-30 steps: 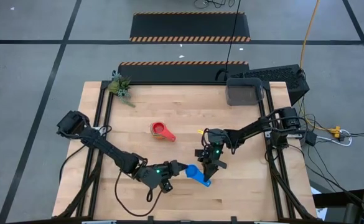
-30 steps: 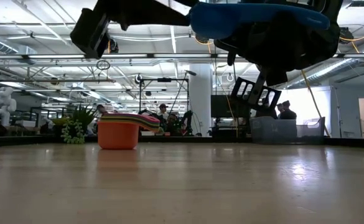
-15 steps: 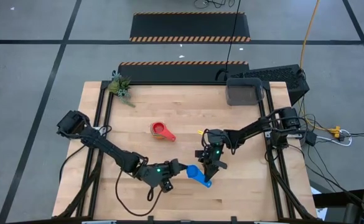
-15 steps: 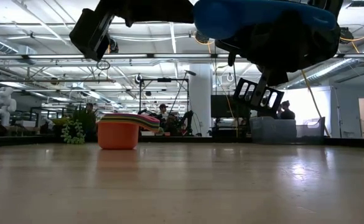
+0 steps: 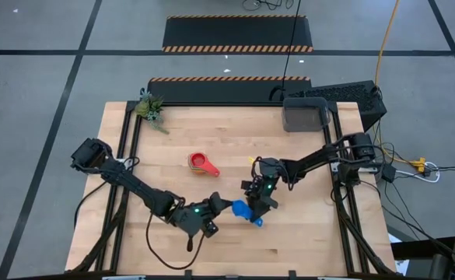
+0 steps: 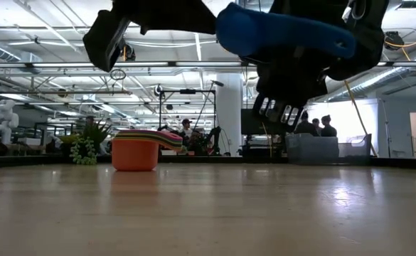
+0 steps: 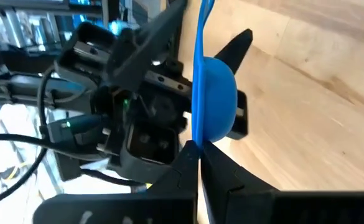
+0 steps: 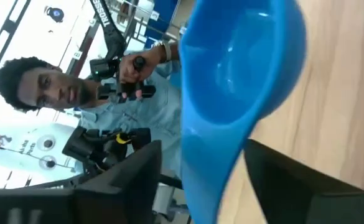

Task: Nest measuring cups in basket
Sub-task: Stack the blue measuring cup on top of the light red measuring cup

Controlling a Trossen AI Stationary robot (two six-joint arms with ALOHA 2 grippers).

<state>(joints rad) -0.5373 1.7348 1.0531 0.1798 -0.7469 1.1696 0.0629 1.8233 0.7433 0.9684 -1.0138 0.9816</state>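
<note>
Left pincer (image 5: 229, 207) clamped on blue plastic measuring cup (image 5: 242, 210) rim, at 6 o'clock above tabletop (image 5: 305, 241); right pincer (image 5: 257, 208) fingers apart beside it, holding nothing

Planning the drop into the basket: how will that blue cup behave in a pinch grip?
The blue cup looks like rigid plastic, probably light. The left gripper pinches its thin rim edge-on, so it may pivot or slip. Its rounded bowl could rock once set down.

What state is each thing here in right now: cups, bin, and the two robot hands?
blue cup: off the table, pinched at its rim
left gripper: fingers shut on the blue cup
right gripper: fingers open, astride the cup's handle
stacked cups: nested, upright on the table
basket: at the table's far edge
</note>
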